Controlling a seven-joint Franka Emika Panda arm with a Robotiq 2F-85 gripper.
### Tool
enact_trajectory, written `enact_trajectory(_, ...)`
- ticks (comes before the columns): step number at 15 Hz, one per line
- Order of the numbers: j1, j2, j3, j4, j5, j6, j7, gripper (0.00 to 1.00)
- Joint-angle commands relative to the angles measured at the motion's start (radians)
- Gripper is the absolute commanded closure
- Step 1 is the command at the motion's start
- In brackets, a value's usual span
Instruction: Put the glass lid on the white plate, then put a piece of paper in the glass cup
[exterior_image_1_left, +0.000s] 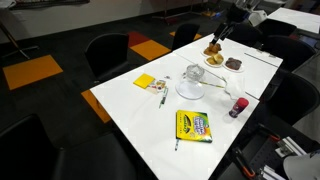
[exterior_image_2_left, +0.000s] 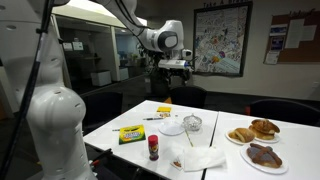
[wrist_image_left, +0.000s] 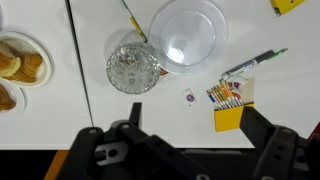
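While the arm hangs high above the white table, my gripper is spread wide. Its fingers are far apart at the bottom of the wrist view, with tabletop and part of a small yellow pencil box between them and nothing held. In both exterior views it's well clear of everything on the table.

The white plate is near the top of the wrist view. The glass cup is just beside it, its rim right at the plate's edge, and I can't tell if they touch. The cup's top looks faceted from above. I can't tell whether that's the glass lid sitting on it, since I can't pick the lid out from the cup at this size. Both exterior views show the cup upright next to the plate, mid-table.

A crayon box lies near the plate on the side away from the cup, with a green pen between box and plate. A small yellow box of coloured pencils sits at a table edge, apart from the plate. A red-capped tube stands upright at the opposite edge. Crumpled white paper lies near the tube. Three plates with brown pastries sit at the end of the table, well apart from the cup
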Motion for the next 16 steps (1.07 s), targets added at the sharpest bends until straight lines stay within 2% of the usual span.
enact_trajectory(1,-0.032,0.065,-0.005,0.024,0.078,-0.034,-0.116,0.0)
enact_trajectory(5,-0.068,0.14,0.003,0.047,0.189,-0.024,-0.284,0.0)
enact_trajectory(8,-0.099,0.222,0.009,0.109,0.197,0.001,-0.345,0.0)
enact_trajectory(16,-0.157,0.428,0.055,0.297,0.154,0.077,-0.349,0.0)
